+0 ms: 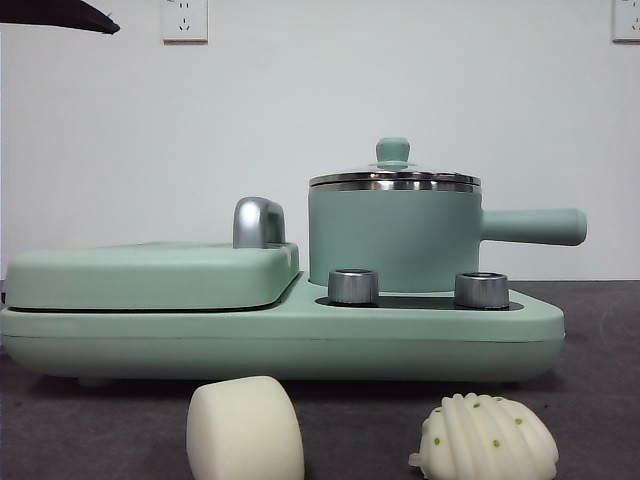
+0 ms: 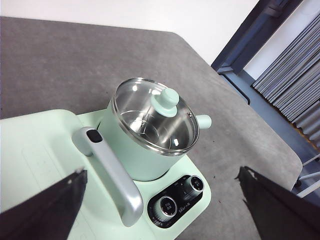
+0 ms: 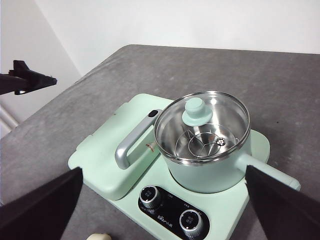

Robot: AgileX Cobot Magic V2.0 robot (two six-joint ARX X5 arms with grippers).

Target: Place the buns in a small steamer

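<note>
1. Nearest your front camera, two buns sit on the grey worktop: the smooth cream bun at about 7 o'clock and the ribbed shell bun with green dots at about 5 o'clock, apart from each other.
2. Behind them you see the mint-green cooker base, with two steel knobs on its front edge.
3. On that base, at your 1 o'clock, stands the small steamer, side handle pointing to 3 o'clock. Its lid is on, green knob on top.
4. Beside the steamer, at 9 o'clock, lies the flat griddle with its silver handle.
5. Your left claw hangs high off to the left, away from the griddle handle, jaws spread wide and holding nothing.
6. Your right claw hovers high, out of your front camera's view, jaws likewise wide apart, nothing between them.
</note>
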